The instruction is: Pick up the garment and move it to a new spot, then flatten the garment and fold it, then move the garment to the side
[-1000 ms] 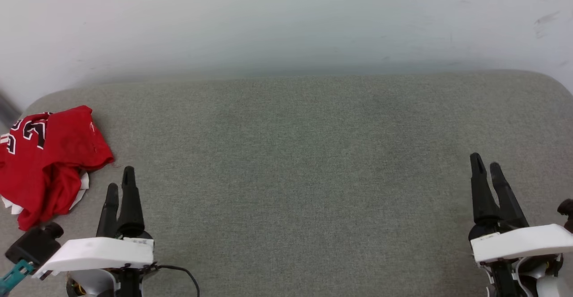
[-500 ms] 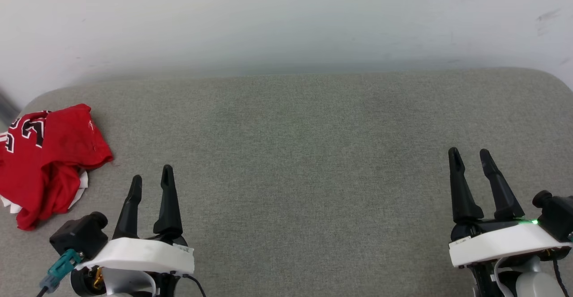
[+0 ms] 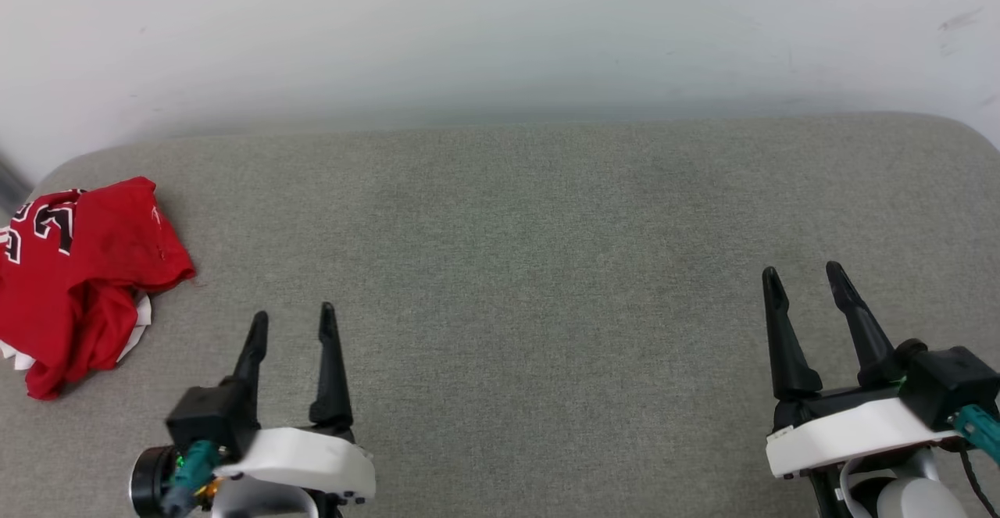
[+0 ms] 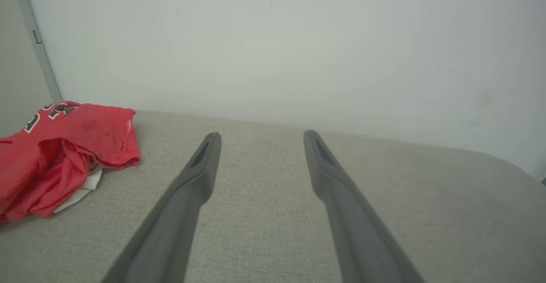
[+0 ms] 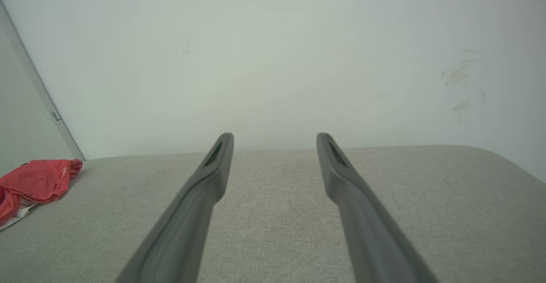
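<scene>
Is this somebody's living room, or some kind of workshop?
Probably a test space rather than a home, though I can't be sure: a bare, scuffed white wall, a plain grey fabric-covered surface, and a crumpled red garment lying at its edge.

Left gripper [image 3: 293, 315] and right gripper [image 3: 805, 272], fingers parted, empty.

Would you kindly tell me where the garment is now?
In the head view the garment lies crumpled at the left edge of the grey cushion, left of the left gripper and apart from it.
</scene>
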Available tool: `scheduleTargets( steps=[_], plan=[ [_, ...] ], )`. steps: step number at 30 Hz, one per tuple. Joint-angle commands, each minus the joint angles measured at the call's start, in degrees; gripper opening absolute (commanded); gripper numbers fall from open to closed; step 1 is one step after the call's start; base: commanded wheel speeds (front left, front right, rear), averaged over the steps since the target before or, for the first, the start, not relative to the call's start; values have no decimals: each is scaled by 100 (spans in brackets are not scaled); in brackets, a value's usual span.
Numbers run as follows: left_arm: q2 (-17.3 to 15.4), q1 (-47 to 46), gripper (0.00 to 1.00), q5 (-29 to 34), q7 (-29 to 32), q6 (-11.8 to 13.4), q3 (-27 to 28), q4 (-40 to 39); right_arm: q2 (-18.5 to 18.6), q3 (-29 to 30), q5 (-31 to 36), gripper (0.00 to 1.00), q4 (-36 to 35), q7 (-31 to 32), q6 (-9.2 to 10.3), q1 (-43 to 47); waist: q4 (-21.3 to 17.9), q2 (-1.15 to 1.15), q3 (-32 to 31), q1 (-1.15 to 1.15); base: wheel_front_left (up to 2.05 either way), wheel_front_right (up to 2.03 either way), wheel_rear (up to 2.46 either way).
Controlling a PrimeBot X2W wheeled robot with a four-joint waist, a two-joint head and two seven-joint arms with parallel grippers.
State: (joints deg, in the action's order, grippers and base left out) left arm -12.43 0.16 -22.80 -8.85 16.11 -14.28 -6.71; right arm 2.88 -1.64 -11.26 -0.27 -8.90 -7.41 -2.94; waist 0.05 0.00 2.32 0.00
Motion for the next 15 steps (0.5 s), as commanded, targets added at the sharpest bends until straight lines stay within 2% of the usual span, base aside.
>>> scheduleTargets(
  steps=[1,6,10,15],
  plan=[
    [-121,-123,100,195,-67,80,-138,-60,2,-19,157,100,-23,-49,-11,-10,0,0,4,0,0,0,0],
    [-394,-244,100,543,-130,484,-706,-36,2,-66,502,100,16,-124,-11,-14,0,0,22,0,0,0,0],
    [-490,-292,100,573,-185,806,-957,-89,2,-91,665,100,-21,-176,-12,-22,-1,0,35,0,0,0,0],
    [-521,-279,100,543,-253,964,-1047,-242,1,-124,671,100,-44,-242,-11,-30,-14,0,58,0,0,0,0]
  ],
)
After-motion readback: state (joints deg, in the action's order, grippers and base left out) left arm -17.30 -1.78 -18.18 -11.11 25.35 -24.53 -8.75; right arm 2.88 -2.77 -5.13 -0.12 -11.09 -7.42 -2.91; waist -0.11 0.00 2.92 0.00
